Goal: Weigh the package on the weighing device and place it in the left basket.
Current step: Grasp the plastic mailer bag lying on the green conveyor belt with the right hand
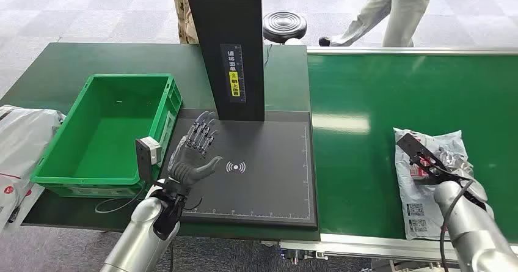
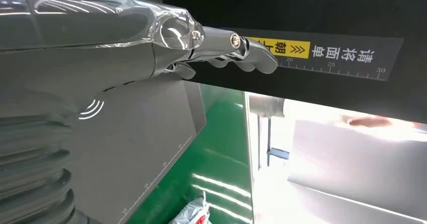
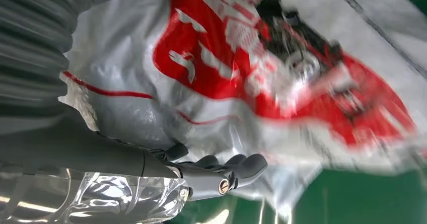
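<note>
A crumpled white plastic package (image 1: pixel 421 189) with red print lies on the green conveyor belt (image 1: pixel 379 101) at the right. My right hand (image 1: pixel 435 162) is down on its upper part. In the right wrist view the dark fingers (image 3: pixel 236 166) stretch out with lightly curled tips along the blurred package (image 3: pixel 282 68), nothing pinched. My left hand (image 1: pixel 194 153) hovers open, fingers spread, over the left part of the black weighing plate (image 1: pixel 269 186); its fingers (image 2: pixel 246 55) point at the black column (image 2: pixel 327 22). The green basket (image 1: pixel 168 110) stands left of the plate, with nothing in it.
The scale's black column (image 1: pixel 235 46) rises at the back of the plate. More white packages (image 1: pixel 18 143) lie at the far left. A stool (image 1: pixel 284 24) and two people's legs (image 1: pixel 391 9) are behind the tables. The package (image 2: pixel 194 214) shows far off in the left wrist view.
</note>
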Robot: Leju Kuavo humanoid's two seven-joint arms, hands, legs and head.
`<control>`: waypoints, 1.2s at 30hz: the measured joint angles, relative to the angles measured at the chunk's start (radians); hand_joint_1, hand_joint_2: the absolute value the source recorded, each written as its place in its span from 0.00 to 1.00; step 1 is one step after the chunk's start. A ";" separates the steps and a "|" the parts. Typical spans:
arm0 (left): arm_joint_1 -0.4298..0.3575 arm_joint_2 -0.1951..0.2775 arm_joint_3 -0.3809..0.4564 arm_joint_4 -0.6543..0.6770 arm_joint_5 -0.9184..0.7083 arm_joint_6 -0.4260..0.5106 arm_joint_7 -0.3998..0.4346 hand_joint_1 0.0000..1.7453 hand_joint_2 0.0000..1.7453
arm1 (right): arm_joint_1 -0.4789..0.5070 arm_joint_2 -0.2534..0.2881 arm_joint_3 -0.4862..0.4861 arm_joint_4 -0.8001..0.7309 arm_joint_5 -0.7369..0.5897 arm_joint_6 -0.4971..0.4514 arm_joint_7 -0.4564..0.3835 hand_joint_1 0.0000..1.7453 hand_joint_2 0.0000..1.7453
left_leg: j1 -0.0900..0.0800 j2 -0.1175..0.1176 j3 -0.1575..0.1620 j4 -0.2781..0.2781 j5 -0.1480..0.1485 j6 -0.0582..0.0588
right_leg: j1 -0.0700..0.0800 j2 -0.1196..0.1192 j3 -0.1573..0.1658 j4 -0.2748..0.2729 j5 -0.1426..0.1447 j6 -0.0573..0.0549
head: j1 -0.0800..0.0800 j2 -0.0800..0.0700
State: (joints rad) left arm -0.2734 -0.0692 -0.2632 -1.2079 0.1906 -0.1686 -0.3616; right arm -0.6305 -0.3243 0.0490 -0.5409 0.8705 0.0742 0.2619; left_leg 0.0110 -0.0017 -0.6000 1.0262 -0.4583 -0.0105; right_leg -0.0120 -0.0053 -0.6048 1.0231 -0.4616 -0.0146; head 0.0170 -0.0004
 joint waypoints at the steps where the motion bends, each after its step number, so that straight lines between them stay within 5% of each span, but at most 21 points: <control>1: -0.001 0.000 0.000 0.002 0.000 -0.001 0.000 0.00 1.00 | 0.005 -0.003 0.000 0.002 0.001 0.007 0.001 0.00 1.00 | 0.000 0.000 0.000 0.000 0.000 0.000 | 0.000 0.000 0.000 0.000 0.000 0.000 | 0.000 0.000; 5: -0.009 -0.001 0.000 0.013 0.000 -0.009 0.000 0.00 1.00 | 0.039 -0.019 0.001 0.011 0.008 0.045 0.010 0.99 1.00 | 0.000 -0.001 0.000 0.000 0.000 0.000 | 0.000 -0.001 0.001 0.000 0.000 0.000 | 0.000 0.000; 17: -0.013 -0.002 0.000 0.032 -0.006 -0.012 0.000 0.00 1.00 | 0.071 -0.028 -0.005 -0.021 0.003 0.034 0.027 1.00 1.00 | 0.000 0.000 0.004 0.000 0.000 0.000 | 0.000 -0.001 0.006 -0.001 0.000 0.000 | 0.000 0.000; 24: -0.012 -0.005 0.000 0.032 -0.012 -0.010 0.009 0.00 1.00 | 0.107 -0.017 -0.033 -0.078 0.026 -0.084 0.010 1.00 1.00 | 0.000 -0.002 0.003 0.001 0.000 0.000 | 0.000 -0.003 0.006 0.000 0.000 0.000 | 0.000 0.000; 29: 0.002 -0.005 0.009 0.026 -0.014 0.007 0.002 0.00 1.00 | 0.161 0.007 -0.078 -0.169 -0.010 -0.234 -0.102 1.00 1.00 | 0.000 -0.002 0.002 0.000 0.000 0.000 | 0.000 -0.002 0.004 0.000 0.000 0.000 | 0.000 0.000; 36: 0.034 -0.021 0.042 -0.027 -0.064 0.127 -0.088 0.00 1.00 | 0.245 0.063 -0.143 -0.447 -0.111 -0.448 -0.394 1.00 1.00 | 0.000 -0.002 0.000 -0.001 0.000 0.000 | 0.000 -0.002 0.000 0.001 0.000 0.000 | 0.000 0.000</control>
State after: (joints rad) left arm -0.2392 -0.0897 -0.2213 -1.2351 0.1268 -0.0418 -0.4493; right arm -0.3857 -0.2611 -0.0942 -0.9880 0.7594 -0.3737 -0.1321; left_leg 0.0111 -0.0038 -0.6004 1.0254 -0.4582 -0.0104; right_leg -0.0119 -0.0074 -0.6043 1.0241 -0.4618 -0.0145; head 0.0169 -0.0004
